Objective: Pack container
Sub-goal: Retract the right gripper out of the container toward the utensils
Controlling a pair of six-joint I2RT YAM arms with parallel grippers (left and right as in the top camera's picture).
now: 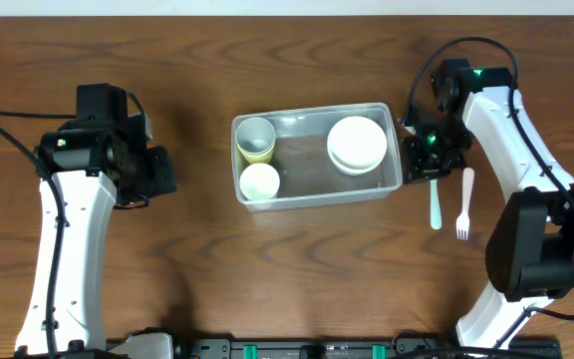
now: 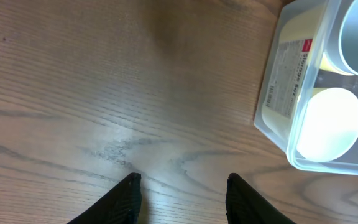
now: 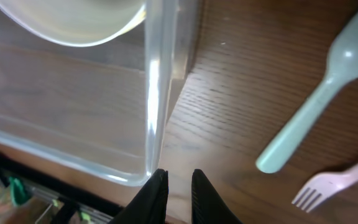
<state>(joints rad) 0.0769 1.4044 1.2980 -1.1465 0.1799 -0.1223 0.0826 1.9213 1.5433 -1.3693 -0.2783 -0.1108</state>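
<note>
Brown wood-grain table [image 1: 297,269] carried everything. We took the clear rectangular plastic container with rounded corners [image 1: 302,160] as our landmark, lying mid-table between the two arms.

Left of the container, well apart from it, the left gripper [image 2: 182,180] hung over bare wood with its fingers spread and nothing between them. We judged it was parked there to leave the tub free.

At the container's right end wall the right gripper [image 3: 178,177] had its fingers almost together, tips at the rim's corner. We could not tell whether they pinched the wall or merely stood beside it. The position suited steadying the tub or turning to the cutlery nearby.

Inside the container, toward its right end, sat a stack of round white bowls [image 1: 357,145]. At its left end stood a yellow cup with a pale cup nested in it [image 1: 256,140], and beside that a white cup [image 1: 260,182]. Nesting saved room, we thought.

Outside, just right of the container, lay a pale green plastic spoon [image 1: 434,204], and beyond it a white plastic fork [image 1: 463,204]. Both were unpacked, so we judged the packing was nearly done.
</note>
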